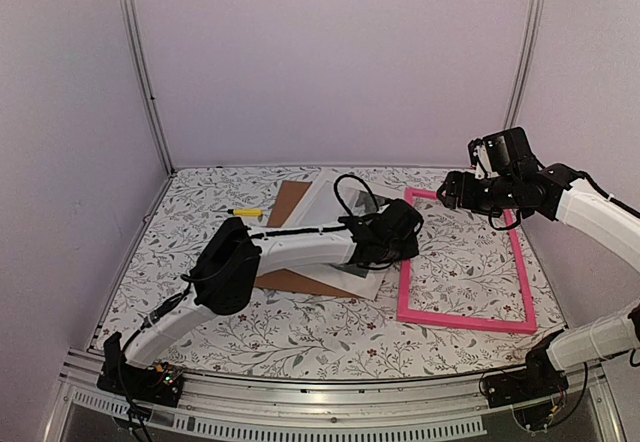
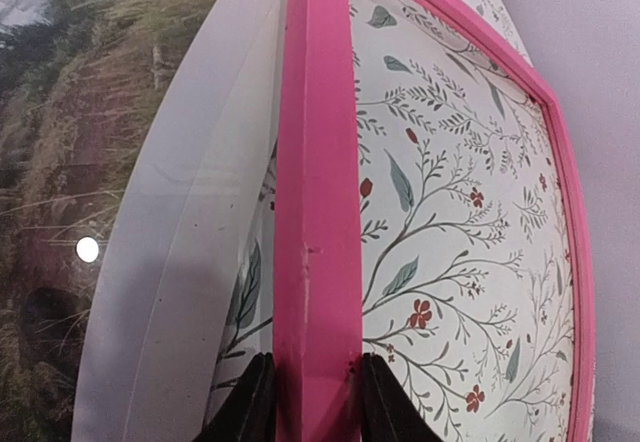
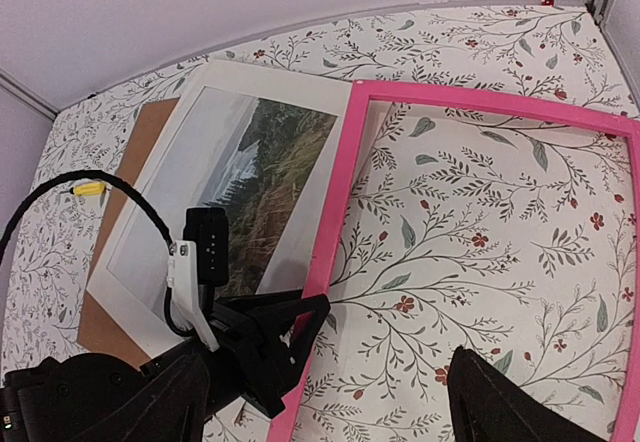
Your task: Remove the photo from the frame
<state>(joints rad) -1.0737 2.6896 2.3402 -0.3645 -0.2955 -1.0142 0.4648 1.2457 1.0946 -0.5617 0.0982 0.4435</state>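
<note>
The pink frame lies on the table at centre right, and the floral tabletop shows through its opening. My left gripper is shut on the frame's left bar, one black finger on each side of it. The photo, a landscape with a wide white border, lies just left of that bar on the brown backing board. Its right edge reaches the bar. My right gripper hangs open above the frame's far corner, holding nothing. From above, the left arm covers part of the photo.
A small yellow item lies left of the backing board. Pale walls with metal posts close the table at the back and both sides. A black cable loops over the left wrist.
</note>
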